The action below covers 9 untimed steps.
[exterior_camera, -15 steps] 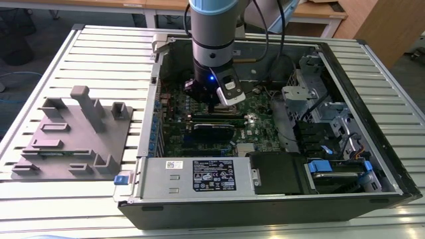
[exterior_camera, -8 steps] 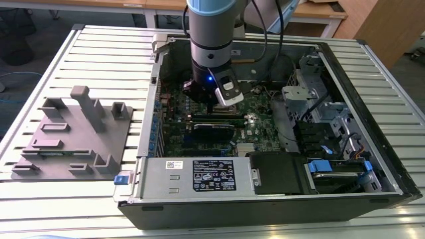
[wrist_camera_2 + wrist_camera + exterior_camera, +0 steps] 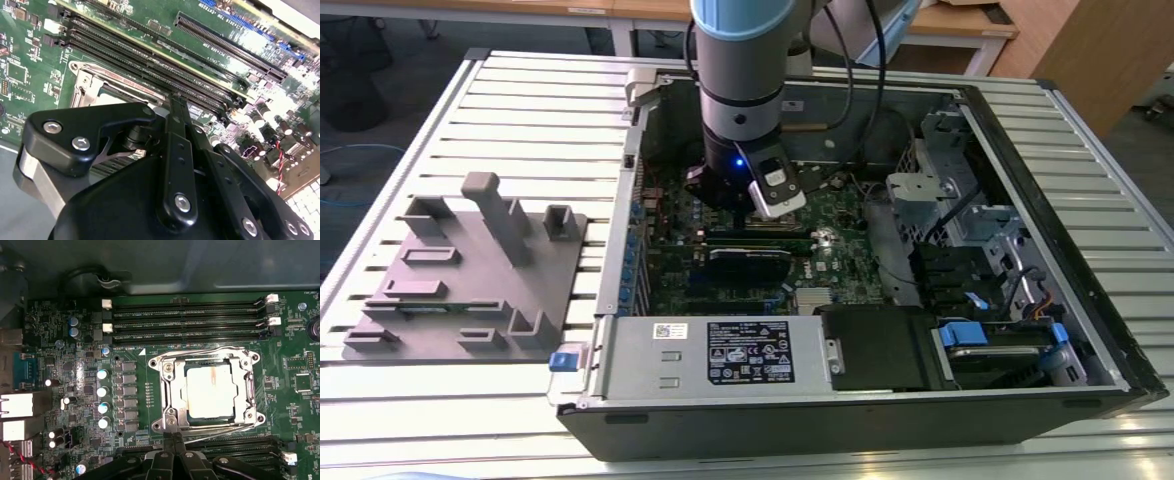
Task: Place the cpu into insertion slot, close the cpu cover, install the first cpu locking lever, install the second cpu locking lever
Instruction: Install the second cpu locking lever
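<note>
Down on the green motherboard (image 3: pixel 60 365), the cpu (image 3: pixel 209 390) sits in the insertion slot (image 3: pixel 172 390), the cpu cover (image 3: pixel 245 385) lies flat around it, the gripper (image 3: pixel 174 439) squeezed narrow, holding nothing, at the slot's edge.

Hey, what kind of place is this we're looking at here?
Probably a lab or workshop test bench: an open computer case lies on a slatted metal table, a robot arm reaches into it, and desks stand behind.

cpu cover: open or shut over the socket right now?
Shut. In the first wrist view the cpu cover lies flat around the cpu, whose grey face shows through its cut-out middle.
</note>
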Tool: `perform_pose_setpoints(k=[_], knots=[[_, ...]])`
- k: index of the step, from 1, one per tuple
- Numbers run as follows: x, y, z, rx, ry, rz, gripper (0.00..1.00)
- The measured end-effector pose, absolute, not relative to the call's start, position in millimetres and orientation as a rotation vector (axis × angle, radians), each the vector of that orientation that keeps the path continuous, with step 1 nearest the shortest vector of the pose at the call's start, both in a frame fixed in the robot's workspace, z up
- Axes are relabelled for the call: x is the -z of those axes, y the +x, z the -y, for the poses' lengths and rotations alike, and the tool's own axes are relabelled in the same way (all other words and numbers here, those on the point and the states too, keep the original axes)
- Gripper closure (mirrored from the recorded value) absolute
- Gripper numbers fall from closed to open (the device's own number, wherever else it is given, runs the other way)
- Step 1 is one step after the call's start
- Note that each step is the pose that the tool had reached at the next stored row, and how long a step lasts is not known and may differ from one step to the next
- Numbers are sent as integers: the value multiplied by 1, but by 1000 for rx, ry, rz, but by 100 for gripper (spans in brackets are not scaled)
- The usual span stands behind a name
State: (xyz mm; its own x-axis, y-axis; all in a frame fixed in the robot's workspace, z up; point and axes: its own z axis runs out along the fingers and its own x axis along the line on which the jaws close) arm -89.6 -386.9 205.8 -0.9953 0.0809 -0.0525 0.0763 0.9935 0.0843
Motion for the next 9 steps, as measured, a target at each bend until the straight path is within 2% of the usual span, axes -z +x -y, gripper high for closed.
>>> perform_pose_setpoints(k=[9], knots=[[-203,-90,387,-176,123,-3080,89]])
